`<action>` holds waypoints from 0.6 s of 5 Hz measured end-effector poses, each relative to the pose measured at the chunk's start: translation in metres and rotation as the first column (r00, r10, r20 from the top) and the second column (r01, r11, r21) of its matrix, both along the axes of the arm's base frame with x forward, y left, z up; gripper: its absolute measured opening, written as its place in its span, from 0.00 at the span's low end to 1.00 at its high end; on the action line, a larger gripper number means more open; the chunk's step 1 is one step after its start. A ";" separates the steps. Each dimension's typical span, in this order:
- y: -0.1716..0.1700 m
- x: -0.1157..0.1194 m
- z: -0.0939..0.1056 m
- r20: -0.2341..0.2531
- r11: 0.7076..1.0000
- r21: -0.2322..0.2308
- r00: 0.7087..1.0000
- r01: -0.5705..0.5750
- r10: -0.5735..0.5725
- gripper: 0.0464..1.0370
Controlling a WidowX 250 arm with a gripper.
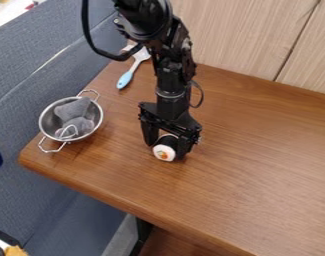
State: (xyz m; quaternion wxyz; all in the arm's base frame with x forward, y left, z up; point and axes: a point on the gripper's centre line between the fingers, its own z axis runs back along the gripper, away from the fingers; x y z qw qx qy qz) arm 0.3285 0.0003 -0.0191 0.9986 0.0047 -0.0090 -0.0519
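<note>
The black gripper [169, 145] hangs low over the wooden table, a little left of its middle. It is shut on a toy sushi roll [165, 153], with one finger at each side of it. The roll's round white end, with an orange and green centre, faces the camera, and its dark wrap merges with the gripper. Whether the roll rests on the wood cannot be told.
A metal colander [47, 111] with two wire handles stands at the table's left edge, with grey pieces [73, 110] inside. Behind it lies a utensil with a light blue handle [125, 79]. A wooden panel [248, 35] borders the table's back; a blue-grey seat [21, 95] lies left.
</note>
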 end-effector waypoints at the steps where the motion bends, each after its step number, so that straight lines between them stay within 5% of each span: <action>1: -0.007 0.000 0.003 -0.015 0.999 -0.009 0.999 0.038 -0.038 0.96; 2: -0.018 0.004 0.022 0.012 0.997 -0.004 0.997 0.080 -0.080 0.96; 3: -0.025 0.009 0.042 0.075 0.984 -0.080 0.986 0.157 -0.151 0.96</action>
